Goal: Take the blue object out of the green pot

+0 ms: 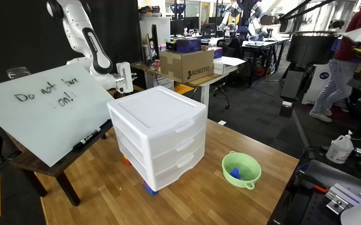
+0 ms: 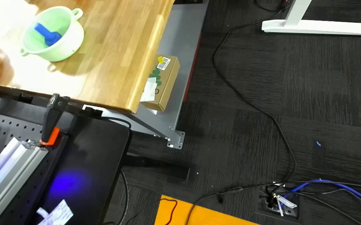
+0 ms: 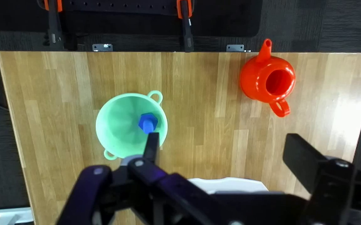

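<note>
The table [image 1: 180, 212] has a wood-strip top; the floor [image 2: 236, 140] is dark carpet. In an exterior view, desks [image 1: 204, 80], monitors [image 1: 176, 28] and a person [image 1: 340, 72] in a dark red top and jeans are located behind the pot [image 1: 249, 167]. In an exterior view, a black bench [image 2: 93, 159] stands just beside the table, below the pot.

Writing on the board [image 1: 43, 109], left of the pot and past the drawers [image 1: 171, 140], reads "Do not turn on!" A marker [image 1: 89, 136] lies along the board's lower edge. The carton [image 1: 185, 66], behind the pot and to its left, is printed "ROBOTIQ"; the blue box [image 1: 188, 46] on top is marked "nuc". The label on the white bottle [image 1: 340, 150], right of the pot, is too small to read.

The pot is pale green, round and upright, with two loop handles. It contains the blue object [image 3: 148, 122], bolt-shaped with a six-sided head, toward the teapot's [image 3: 254, 79] side. The red teapot is located right of the pot in the wrist view. The three drawers, left of the pot, are all closed; blocks [image 1: 150, 188] are visible under the unit.

The claw [image 3: 222, 140] is spread wide, fingers well apart. In an exterior view it hangs higher than the pot, well apart from it.
</note>
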Motion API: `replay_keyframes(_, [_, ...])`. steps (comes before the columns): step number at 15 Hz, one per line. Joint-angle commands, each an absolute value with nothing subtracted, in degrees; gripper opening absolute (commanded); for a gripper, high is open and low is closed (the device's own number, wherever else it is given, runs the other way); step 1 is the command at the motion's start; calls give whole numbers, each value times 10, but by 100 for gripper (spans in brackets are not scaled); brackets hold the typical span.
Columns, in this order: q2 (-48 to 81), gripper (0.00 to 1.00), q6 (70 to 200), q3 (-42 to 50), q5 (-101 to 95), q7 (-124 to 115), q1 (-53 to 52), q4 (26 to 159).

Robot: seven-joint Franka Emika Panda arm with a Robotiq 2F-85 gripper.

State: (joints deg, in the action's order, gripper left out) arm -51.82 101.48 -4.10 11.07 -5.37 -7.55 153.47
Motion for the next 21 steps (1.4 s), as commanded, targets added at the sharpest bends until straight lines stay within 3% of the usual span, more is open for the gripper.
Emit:
replay_keyframes(1, [-508, 100, 1011, -45, 108, -46, -63, 1525])
replay_keyframes(5, [-484, 100, 990, -18, 122, 8, -78, 1509])
replay_keyframes(17, [-333, 100, 1013, -18, 23, -49, 8, 1429])
replay_keyframes(21, [-353, 100, 1016, -17, 29, -39, 1, 1449])
